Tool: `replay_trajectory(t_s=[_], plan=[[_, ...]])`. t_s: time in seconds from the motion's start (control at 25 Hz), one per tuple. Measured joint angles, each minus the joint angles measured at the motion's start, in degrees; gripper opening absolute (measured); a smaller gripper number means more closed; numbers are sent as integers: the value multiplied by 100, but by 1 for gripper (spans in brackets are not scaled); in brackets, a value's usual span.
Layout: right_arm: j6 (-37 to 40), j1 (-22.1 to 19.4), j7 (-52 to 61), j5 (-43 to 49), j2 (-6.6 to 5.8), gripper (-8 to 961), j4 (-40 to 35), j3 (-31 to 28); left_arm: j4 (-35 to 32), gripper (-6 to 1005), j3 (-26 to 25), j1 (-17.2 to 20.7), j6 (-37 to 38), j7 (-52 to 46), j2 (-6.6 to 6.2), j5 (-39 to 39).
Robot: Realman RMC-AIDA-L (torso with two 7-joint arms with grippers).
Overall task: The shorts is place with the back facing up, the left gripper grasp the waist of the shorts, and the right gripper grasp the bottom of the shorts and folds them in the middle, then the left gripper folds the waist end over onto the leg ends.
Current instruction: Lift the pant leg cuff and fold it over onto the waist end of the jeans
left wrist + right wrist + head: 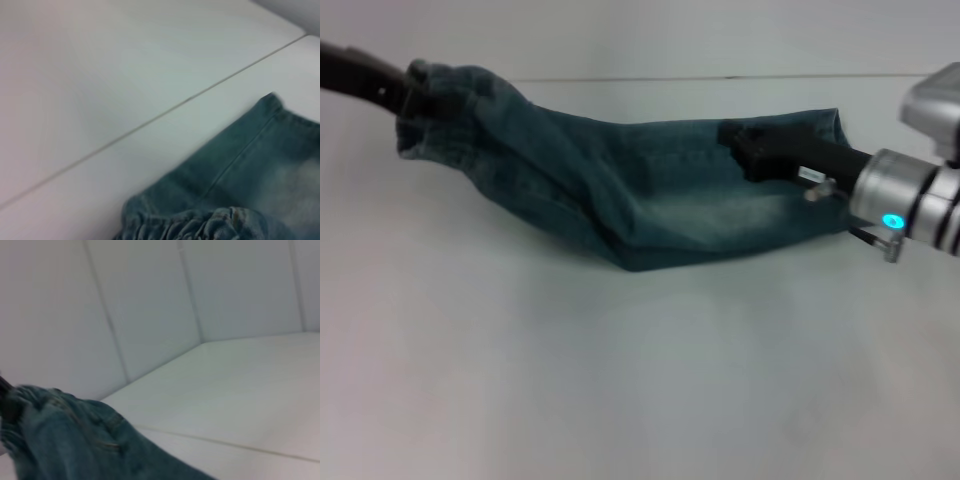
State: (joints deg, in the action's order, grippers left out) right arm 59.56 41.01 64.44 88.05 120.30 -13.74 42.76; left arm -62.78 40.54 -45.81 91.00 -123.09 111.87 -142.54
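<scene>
The blue-green denim shorts (650, 200) are folded lengthwise into a narrow band that slopes from my raised left gripper down to the white table (620, 380). At the far left my left gripper (415, 97) is shut on the gathered waist (455, 85), which is held raised. At the right, my right gripper (735, 140) reaches over the fabric near the leg ends (837, 125) and is shut on nothing there. The left wrist view shows the wrinkled waist (200, 225) and a stitched seam of the shorts (250, 170). Part of the shorts (75, 440) appears in the right wrist view.
A white wall (640, 35) rises behind the table, meeting it along a thin seam (720, 76). Bare tabletop stretches in front of the shorts toward me.
</scene>
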Motion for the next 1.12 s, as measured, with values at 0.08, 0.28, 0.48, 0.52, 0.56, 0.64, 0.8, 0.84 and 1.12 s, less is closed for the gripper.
replay_trajectory(t_s=[0.08, 0.28, 0.48, 0.52, 0.56, 0.64, 0.8, 0.84, 1.12], plan=[[-324, 211, -503, -398, 24, 15, 387, -19, -12, 131, 0, -194, 84, -31, -42, -2], [-750, 676, -1498, -1382, 65, 16, 1153, -46, -116, 130, -2, -598, 232, -56, -91, -3], [-1101, 1081, -1779, -1573, 89, 17, 1469, -49, -268, 127, 4, -869, 374, -86, -110, 14], [-1206, 1154, -1784, -1571, 97, 16, 1523, -49, -313, 127, 5, -904, 395, -97, -112, 19], [-1316, 1240, -1787, -1564, 103, 16, 1584, -46, -340, 127, 6, -934, 407, -104, -114, 20], [-1532, 1400, -1798, -1532, 120, 16, 1705, -22, -371, 127, 7, -999, 463, -113, -126, 10], [-1687, 1720, -1812, -1304, 126, 16, 2068, -37, -439, 126, 6, -1107, 561, -124, -148, -6], [-1678, 1784, -1813, -1240, 125, 17, 2148, -53, -451, 126, 7, -1117, 571, -124, -148, -6], [-1448, 2074, -1803, -107, 125, 17, 2698, -854, -672, 125, 6, -1132, 667, -134, -73, 41]])
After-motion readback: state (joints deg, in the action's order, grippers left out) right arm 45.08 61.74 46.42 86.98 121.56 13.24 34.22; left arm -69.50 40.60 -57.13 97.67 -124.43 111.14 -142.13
